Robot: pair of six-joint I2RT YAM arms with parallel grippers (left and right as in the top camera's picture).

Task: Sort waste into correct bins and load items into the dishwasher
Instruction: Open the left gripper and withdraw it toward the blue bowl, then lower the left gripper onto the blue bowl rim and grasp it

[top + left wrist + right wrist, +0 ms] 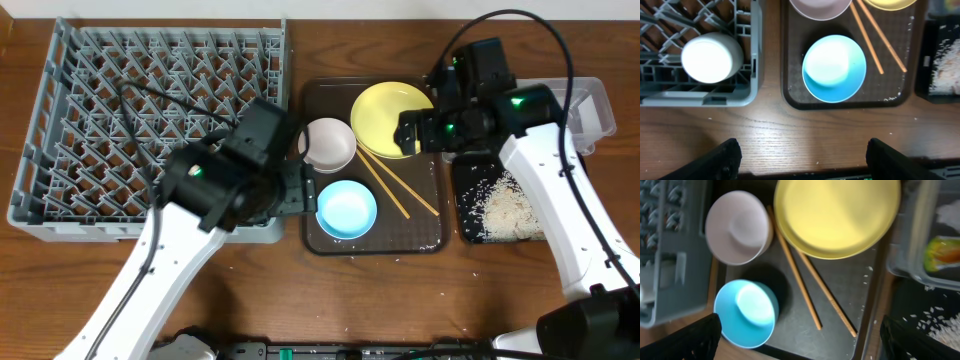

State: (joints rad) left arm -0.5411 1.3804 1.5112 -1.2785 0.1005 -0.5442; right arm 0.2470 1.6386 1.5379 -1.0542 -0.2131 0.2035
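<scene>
The grey dish rack (130, 110) fills the left of the table. A small white cup (707, 57) stands in its near corner. On the brown serving tray (425, 235) lie the yellow plate (388, 115), white bowl (328, 145), light blue bowl (346, 208) and the chopsticks (398, 188). My left gripper (297, 190) hovers open between rack and tray, with bare wood between its fingers (715, 162). My right gripper (416, 132) hangs open above the plate's right edge, holding nothing. Rice scraps (510, 210) lie in the black tray (466, 190). The green-and-yellow wrapper (942, 252) is in the clear tub (592, 108).
A few rice grains dot the brown tray's front edge (892, 97) and the wooden table (350, 300) in front of it. The black tray and clear tub sit right of the serving tray, under my right arm.
</scene>
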